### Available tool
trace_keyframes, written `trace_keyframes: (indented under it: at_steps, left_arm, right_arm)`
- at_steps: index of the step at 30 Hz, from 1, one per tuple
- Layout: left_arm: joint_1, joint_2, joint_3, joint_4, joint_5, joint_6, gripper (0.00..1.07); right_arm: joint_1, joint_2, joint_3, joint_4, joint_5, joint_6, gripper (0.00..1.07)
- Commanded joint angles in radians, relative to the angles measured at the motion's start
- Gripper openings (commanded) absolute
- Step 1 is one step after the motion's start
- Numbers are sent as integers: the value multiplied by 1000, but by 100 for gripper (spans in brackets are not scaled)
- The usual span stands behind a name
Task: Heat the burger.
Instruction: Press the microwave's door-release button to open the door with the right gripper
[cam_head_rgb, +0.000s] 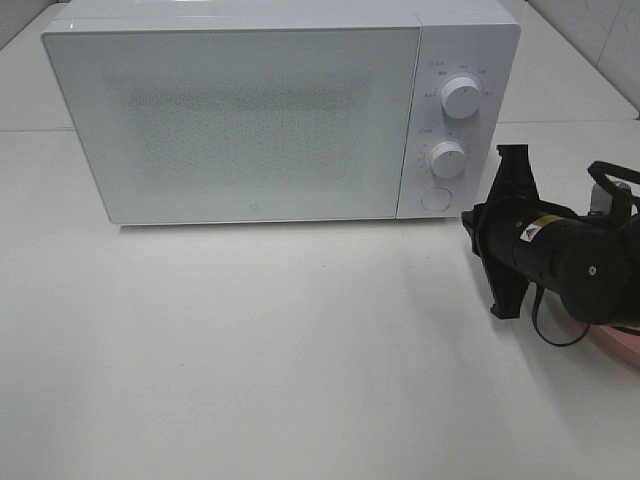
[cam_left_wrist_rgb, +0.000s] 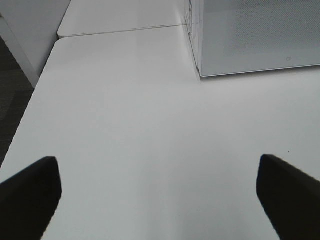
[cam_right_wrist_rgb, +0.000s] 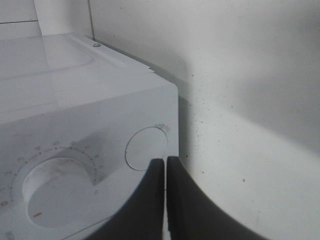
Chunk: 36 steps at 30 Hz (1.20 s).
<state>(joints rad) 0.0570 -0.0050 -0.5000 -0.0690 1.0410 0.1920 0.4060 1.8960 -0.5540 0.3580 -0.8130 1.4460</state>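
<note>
The burger is out of view in all three views. A white microwave stands at the back of the table with its door closed. My right gripper is shut and empty, its tips just in front of the round button at the bottom of the control panel. The right wrist view shows the closed fingertips right below that button, beside a dial. Whether they touch the panel I cannot tell. My left gripper hangs wide open over bare table, left of the microwave.
Two white dials sit above the button. The rim of a pink plate shows under the right arm at the right edge. The white table spreads in front of the microwave, and its left edge drops to dark floor.
</note>
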Motion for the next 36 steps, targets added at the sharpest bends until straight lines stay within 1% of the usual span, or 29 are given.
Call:
trace_keyframes:
  at_steps: [1, 13, 15, 21, 28, 36]
  left_arm:
    - [-6, -5, 3, -3, 1, -1, 100]
    - [-6, -5, 3, -3, 1, -1, 100]
    - [-6, -5, 3, -3, 1, -1, 100]
    - [-6, -5, 3, -3, 1, -1, 100]
    - [-6, -5, 3, -3, 1, -1, 100]
    - [-6, -5, 3, -3, 1, -1, 100]
  right_arm:
    - [-17, 13, -41, -30, 15, 4, 0]
    - [-17, 115, -152, -40, 36, 23, 0]
    - [-17, 120, -158, -40, 36, 23, 0]
    - [-17, 172, -210, -18, 35, 22, 0]
    - [-17, 187, -225, 8, 18, 12, 0]
    - [-17, 187, -225, 21, -56, -15, 0]
